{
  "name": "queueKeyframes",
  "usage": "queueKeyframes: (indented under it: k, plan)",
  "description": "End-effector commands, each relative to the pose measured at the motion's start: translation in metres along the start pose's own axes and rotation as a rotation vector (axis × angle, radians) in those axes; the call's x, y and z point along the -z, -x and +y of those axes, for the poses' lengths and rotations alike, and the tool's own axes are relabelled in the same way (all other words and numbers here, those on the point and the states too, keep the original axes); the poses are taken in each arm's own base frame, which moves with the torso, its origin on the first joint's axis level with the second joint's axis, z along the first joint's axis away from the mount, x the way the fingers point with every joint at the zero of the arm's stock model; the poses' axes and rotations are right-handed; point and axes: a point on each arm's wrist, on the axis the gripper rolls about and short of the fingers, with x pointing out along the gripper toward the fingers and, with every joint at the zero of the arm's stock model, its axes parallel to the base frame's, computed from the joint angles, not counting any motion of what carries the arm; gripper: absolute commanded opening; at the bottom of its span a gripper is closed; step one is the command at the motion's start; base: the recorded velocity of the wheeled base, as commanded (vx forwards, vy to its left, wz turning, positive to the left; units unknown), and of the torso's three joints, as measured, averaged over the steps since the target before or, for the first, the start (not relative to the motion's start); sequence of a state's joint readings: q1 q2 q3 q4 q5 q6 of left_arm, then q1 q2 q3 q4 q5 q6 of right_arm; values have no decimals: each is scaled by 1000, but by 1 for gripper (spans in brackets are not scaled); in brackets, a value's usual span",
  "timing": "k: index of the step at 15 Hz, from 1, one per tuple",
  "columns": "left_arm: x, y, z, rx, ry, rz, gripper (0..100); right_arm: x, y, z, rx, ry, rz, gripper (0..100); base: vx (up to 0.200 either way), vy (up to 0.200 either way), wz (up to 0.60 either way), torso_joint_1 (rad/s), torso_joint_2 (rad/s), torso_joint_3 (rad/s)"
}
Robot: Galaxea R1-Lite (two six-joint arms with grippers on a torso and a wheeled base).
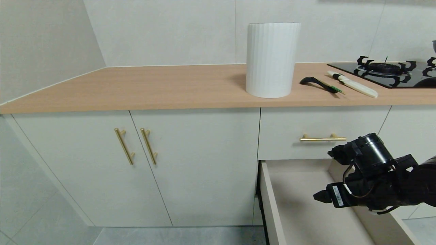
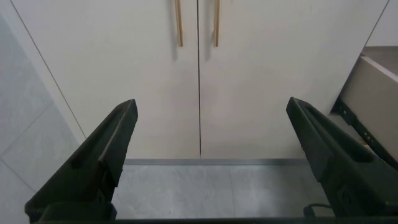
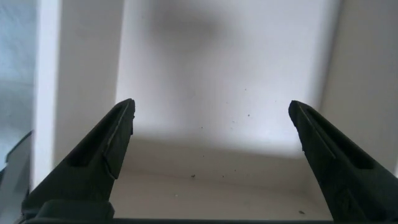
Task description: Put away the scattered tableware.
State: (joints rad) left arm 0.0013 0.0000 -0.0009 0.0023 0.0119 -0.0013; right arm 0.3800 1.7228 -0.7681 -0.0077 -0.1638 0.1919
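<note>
Right gripper [image 3: 211,112] is held spread and empty over the open drawer [image 1: 299,207]; left gripper [image 2: 211,112] is seen spread, facing cabinet doors [image 2: 267,93].

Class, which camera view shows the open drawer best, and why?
The head view: the drawer stands pulled out below the countertop, floor and side walls visible. The right wrist view gives a close patch of its inside; the left wrist view catches one corner.
</note>
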Motion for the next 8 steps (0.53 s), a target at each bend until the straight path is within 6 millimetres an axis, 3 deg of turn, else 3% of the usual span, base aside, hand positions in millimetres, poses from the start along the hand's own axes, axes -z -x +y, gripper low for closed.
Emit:
queueKeyframes:
  k: [1, 8]
  plan:
    - [0, 0, 0, 1, 0, 2, 100, 0, 0, 0, 0, 1, 1, 100, 0, 0, 0, 46, -203, -286]
    - [0, 0, 0, -1, 0, 2, 100, 0, 0, -1, 10, -1, -1, 100, 0, 0, 0, 175, -491, -289]
